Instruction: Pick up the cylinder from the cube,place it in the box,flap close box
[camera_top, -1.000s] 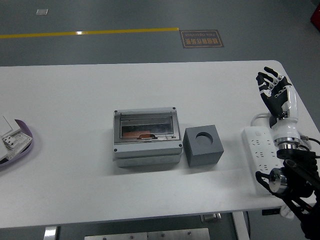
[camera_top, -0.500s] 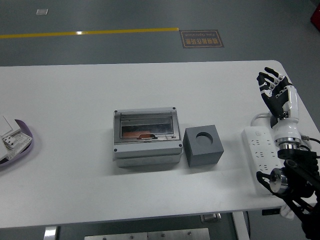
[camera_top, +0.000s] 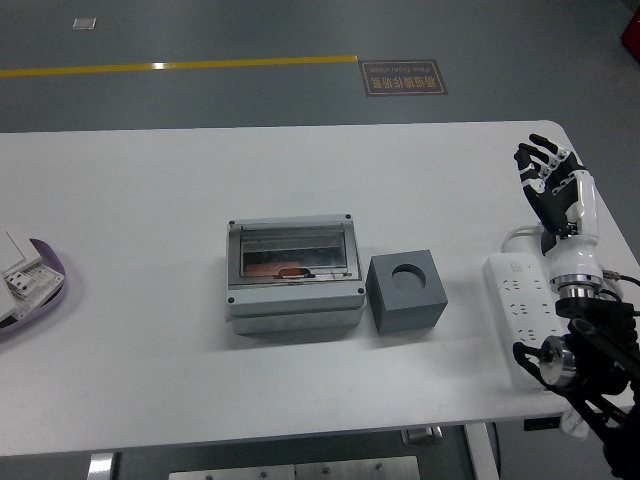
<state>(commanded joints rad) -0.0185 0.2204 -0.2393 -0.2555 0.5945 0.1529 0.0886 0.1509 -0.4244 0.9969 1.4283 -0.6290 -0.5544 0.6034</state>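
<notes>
A grey box (camera_top: 291, 277) with a clear flap lies at the table's middle; the flap is down and an orange piece shows through it. A dark grey cube (camera_top: 406, 291) stands just right of the box, and the round hole in its top holds nothing. No loose cylinder is in view. My right hand (camera_top: 548, 181) is held up over the table's right edge, far right of the cube, with its fingers spread and holding nothing. My left arm is out of view.
A white power strip (camera_top: 517, 300) lies by the right edge under my right forearm. A purple-rimmed tray (camera_top: 40, 290) with white parts sits at the left edge. A yellow line runs across the floor beyond the table.
My right hand has stayed where it was. Nothing has moved.
</notes>
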